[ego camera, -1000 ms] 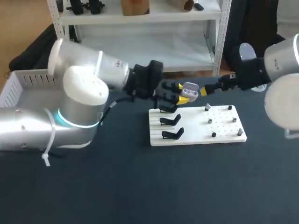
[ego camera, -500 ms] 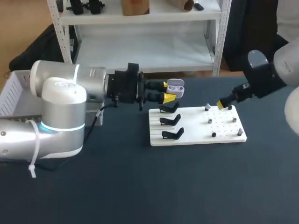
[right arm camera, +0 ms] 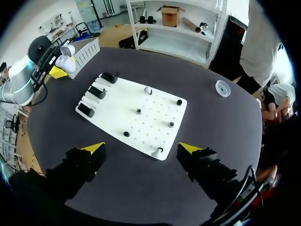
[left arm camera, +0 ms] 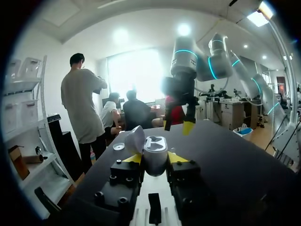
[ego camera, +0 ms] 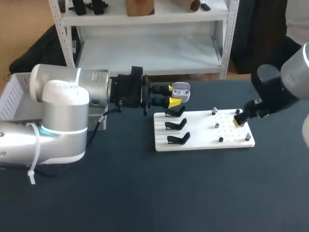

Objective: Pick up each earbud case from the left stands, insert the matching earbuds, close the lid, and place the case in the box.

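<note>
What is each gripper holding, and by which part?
Left gripper: the pale grey plastic earbud case, lid open, pinched across the sides of its base. Right gripper: open, holding nothing, above the white pegboard.

Pale grey earbud case, lid open, clamped in left hand, upper middle of frame. Three black stands just below; small earbuds right of them. White box far left.
</note>
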